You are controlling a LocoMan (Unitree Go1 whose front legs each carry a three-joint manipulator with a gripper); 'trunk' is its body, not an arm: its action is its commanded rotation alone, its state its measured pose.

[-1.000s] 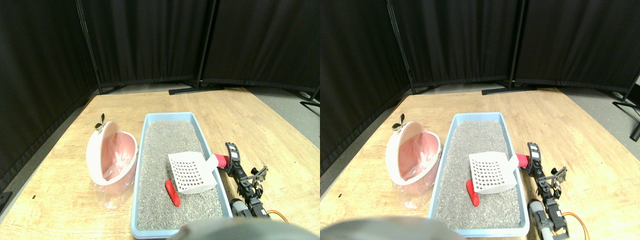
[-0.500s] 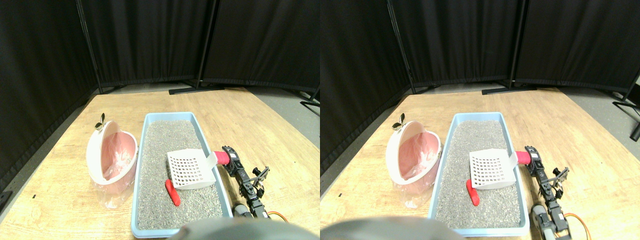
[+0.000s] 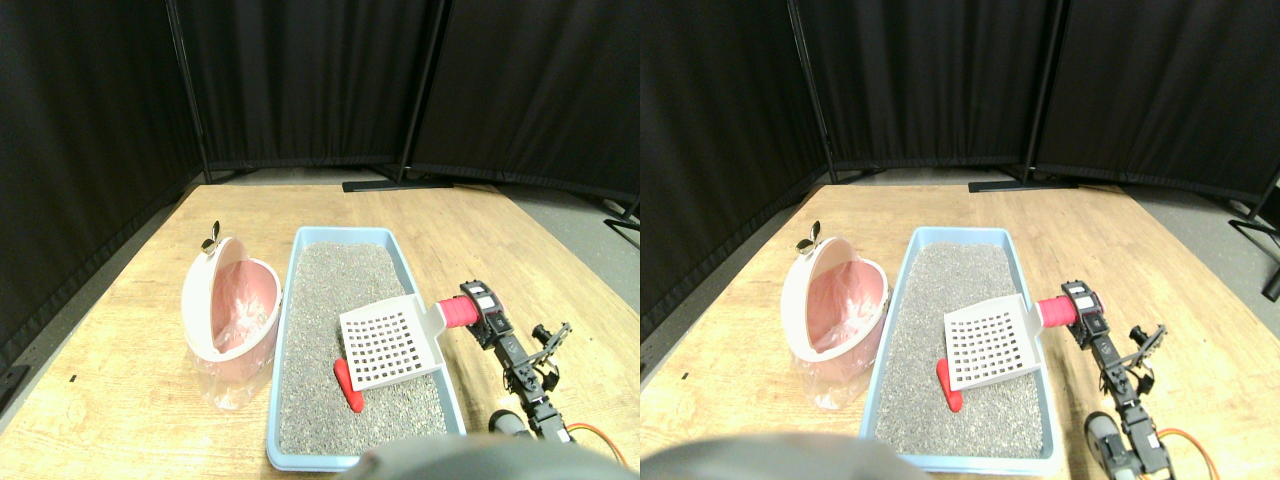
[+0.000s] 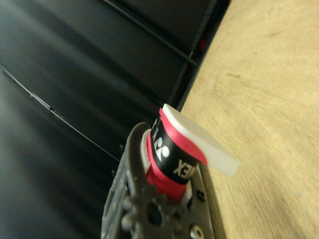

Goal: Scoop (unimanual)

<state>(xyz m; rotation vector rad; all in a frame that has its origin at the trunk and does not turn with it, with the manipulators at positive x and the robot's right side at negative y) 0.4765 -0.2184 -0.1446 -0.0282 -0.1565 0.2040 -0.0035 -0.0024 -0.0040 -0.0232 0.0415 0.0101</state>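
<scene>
**Q:** On the pale wooden floor (image 3: 120,400), what is laid out?

**A:** A long light-blue plastic litter tray (image 3: 287,300) filled with grey granular litter (image 3: 340,280) lies lengthwise at the centre. Just beside it on the left is a white tipped-open bin lined with a pink plastic bag (image 3: 232,310). Black curtain panels (image 3: 300,80) stand behind.

**Q:** Where is the scoop?

**A:** A white slotted plastic scoop with a red-wrapped handle (image 3: 392,343) sits over the tray's right side, its perforated blade above the litter and its handle crossing the right rim.

**Q:** Who holds it?

**A:** The right gripper (image 3: 478,307), a black frame reaching in from the lower right, is clamped on the red handle. The wrist view shows the red and black wrap (image 4: 172,159) seated in the dark jaw frame.

**Q:** What is to be scooped?

**A:** A small red elongated piece (image 3: 347,385) lies on the litter, touching or just beside the blade's near-left corner; contact cannot be told.
</scene>
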